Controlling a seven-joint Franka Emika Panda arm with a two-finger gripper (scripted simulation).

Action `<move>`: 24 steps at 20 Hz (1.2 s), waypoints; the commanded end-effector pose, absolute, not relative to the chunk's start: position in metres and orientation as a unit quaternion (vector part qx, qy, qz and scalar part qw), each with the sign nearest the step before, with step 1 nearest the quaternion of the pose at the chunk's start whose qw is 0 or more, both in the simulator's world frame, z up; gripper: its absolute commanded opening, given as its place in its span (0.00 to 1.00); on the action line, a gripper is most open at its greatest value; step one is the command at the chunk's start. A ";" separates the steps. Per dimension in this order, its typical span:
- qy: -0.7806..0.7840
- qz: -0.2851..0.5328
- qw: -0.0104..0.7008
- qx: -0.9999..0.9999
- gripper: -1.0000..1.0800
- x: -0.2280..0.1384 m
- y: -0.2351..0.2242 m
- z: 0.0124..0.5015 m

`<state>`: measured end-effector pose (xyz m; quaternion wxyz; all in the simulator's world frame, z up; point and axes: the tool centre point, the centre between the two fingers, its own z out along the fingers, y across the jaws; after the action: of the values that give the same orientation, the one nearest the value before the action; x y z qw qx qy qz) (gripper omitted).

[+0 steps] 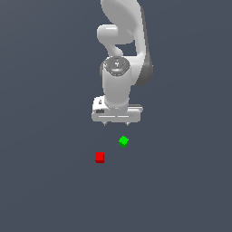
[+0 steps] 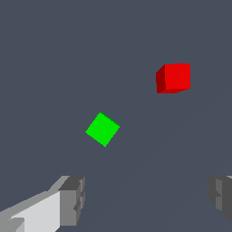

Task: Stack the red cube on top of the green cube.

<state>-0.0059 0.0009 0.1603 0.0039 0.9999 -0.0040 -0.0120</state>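
The red cube [image 1: 99, 157] lies on the flat grey floor, alone. The green cube [image 1: 123, 141] lies a short way from it, toward the exterior view's right and farther back, turned at an angle. They are apart, not touching. My gripper [image 1: 117, 124] hangs above and behind the green cube, open and empty, its two short fingertips [image 1: 105, 123] pointing down. In the wrist view the green cube [image 2: 103, 129] and the red cube [image 2: 174, 78] both show beyond the spread fingers [image 2: 71, 200], with nothing between the pads.
The plain dark grey floor [image 1: 45, 181] runs all around the cubes. The white arm [image 1: 120, 54] rises behind the gripper at the top of the exterior view.
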 end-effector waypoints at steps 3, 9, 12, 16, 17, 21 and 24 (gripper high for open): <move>-0.004 -0.012 0.004 1.000 0.96 -0.005 0.000 0.160; -0.002 -0.011 0.004 1.000 0.96 0.005 -0.008 0.150; 0.000 -0.010 0.003 1.000 0.96 0.014 -0.016 0.142; 0.003 -0.008 0.003 1.000 0.96 0.030 -0.029 0.127; 0.004 -0.007 0.003 1.000 0.96 0.034 -0.033 0.123; 0.007 -0.005 0.002 1.000 0.96 0.054 -0.048 0.106; 0.010 -0.003 0.001 1.000 0.96 0.068 -0.058 0.094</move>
<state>0.0608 -0.0531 0.0998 0.0016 1.0000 0.0083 -0.0045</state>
